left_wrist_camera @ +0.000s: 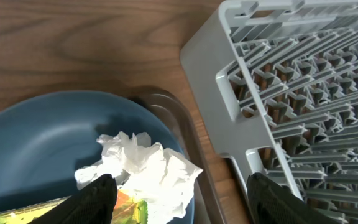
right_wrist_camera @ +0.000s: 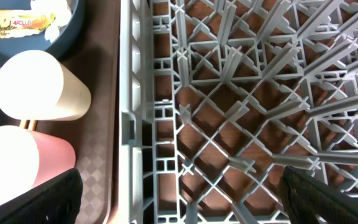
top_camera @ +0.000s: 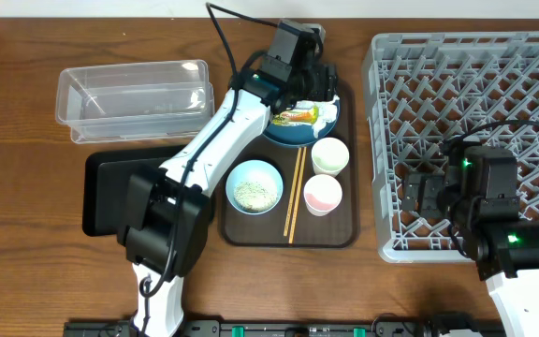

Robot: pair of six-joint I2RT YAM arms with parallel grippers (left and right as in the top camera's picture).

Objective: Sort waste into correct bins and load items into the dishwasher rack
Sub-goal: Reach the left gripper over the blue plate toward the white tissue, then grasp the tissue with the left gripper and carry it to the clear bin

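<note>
The step in hand looks like the first waste pick. The left claw [left_wrist_camera: 184, 198] hangs with its jaws partly open over the far side of the dark blue dish [left_wrist_camera: 36, 143], which sits at the far end of the brown serving tray [top_camera: 335, 229] in the middle of the desk [top_camera: 26, 253]. The crumpled white tissue [left_wrist_camera: 148, 165] lies on the dish just beneath and between the fingers, and the yellow-green snack wrapper [left_wrist_camera: 48, 216] lies touching it on the side away from the dishwasher rack [top_camera: 531, 56]. The claw holds nothing. Sorting appears not yet begun: the clear plastic tub [top_camera: 134, 89] near the far left corner looks bare, and the black tray [top_camera: 106, 192] in front of it is partly hidden by the arm. The small light blue bowl [top_camera: 254, 185] with its rice-like scraps [top_camera: 251, 194], the two cups [top_camera: 330, 154], and the chopsticks [top_camera: 294, 192] are all on the serving tray, and no item shows in the visible part of the rack by the right edge. The right claw [right_wrist_camera: 182, 196] hovers over the rack's near left part, jaws wide apart and holding nothing, apparently waiting. The next move likely calls for the left claw to drop straight down and pinch the tissue. The tissue is soft and should compress easily, but the wrapper pressed against it could be caught along with it. Whichever is lifted must then go across the desk to its bin at the left.
</note>
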